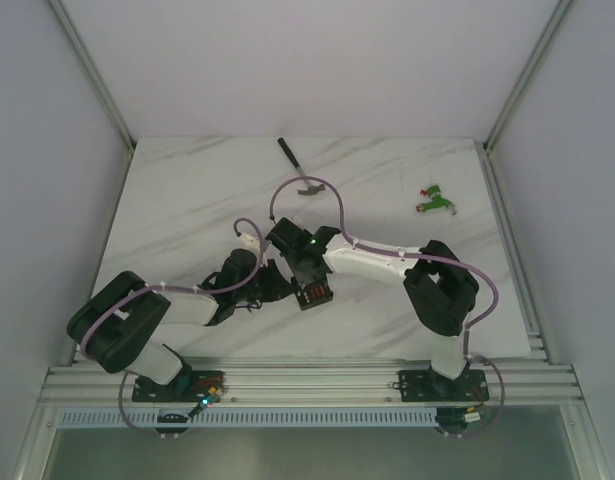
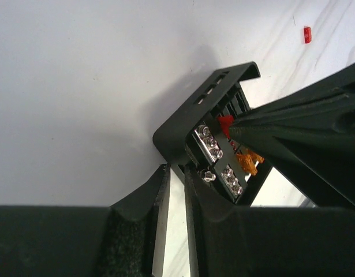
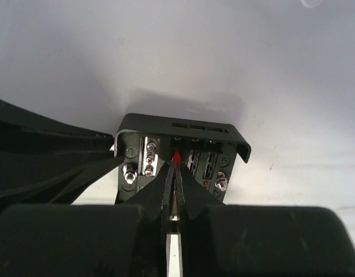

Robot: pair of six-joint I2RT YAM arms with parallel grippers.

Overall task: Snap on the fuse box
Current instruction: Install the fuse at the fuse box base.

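Observation:
The fuse box [image 1: 315, 293] is a small black box lying open on the table between both arms. In the left wrist view the fuse box [image 2: 183, 124] shows metal screws, a red fuse [image 2: 225, 122] and an orange fuse [image 2: 246, 161]. My left gripper [image 2: 176, 171] is pinched on the box's near corner wall. My right gripper [image 3: 177, 163] is shut on the red fuse [image 3: 177, 156], held at a slot in the fuse box [image 3: 183, 124]. The right gripper's fingers [image 2: 292, 133] cross the left wrist view. In the top view the left gripper [image 1: 277, 285] and the right gripper [image 1: 305, 270] meet at the box.
A dark-handled tool [image 1: 299, 172] lies at the back of the table. A green-and-red connector piece [image 1: 434, 200] lies at the right. A tiny loose red fuse [image 2: 307, 34] lies on the table beyond the box. The left gripper's fingers [image 3: 79, 167] reach in from the left.

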